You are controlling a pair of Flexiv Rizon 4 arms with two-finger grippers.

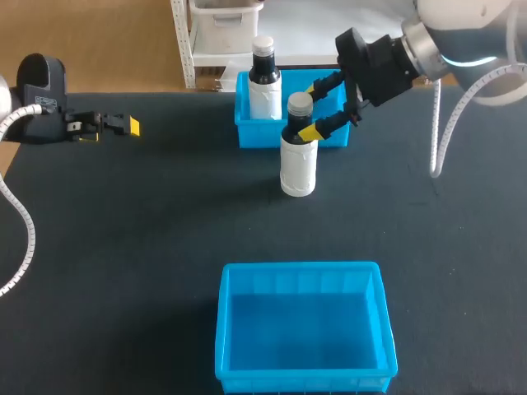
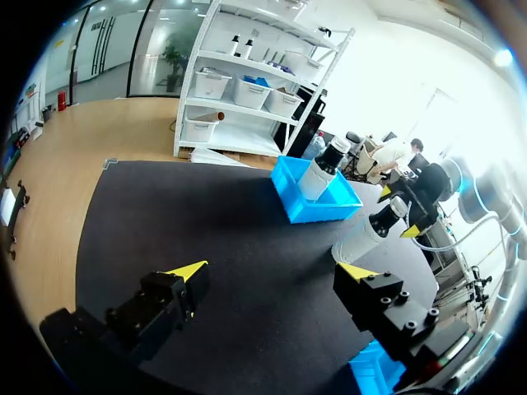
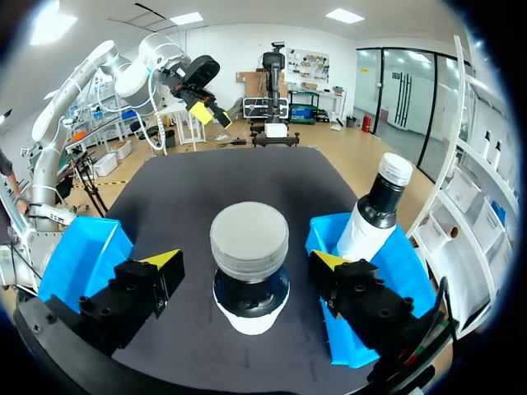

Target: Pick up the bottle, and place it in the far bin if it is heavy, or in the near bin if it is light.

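The bottle [image 1: 297, 160] is covering the middle of the far bin's [image 1: 247, 132] front wall, and that wall is hiding the second bottle's [image 1: 264, 82] base. From the right wrist, the bottle's cap is masking most of its body. From the left wrist, the left hand's [image 2: 272, 270] finger is screening all but a corner of the near bin [image 2: 370, 376]

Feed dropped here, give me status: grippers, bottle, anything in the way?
Left gripper open, empty. Right gripper open, straddling bottle, upright on table. Second bottle stands in far bin.
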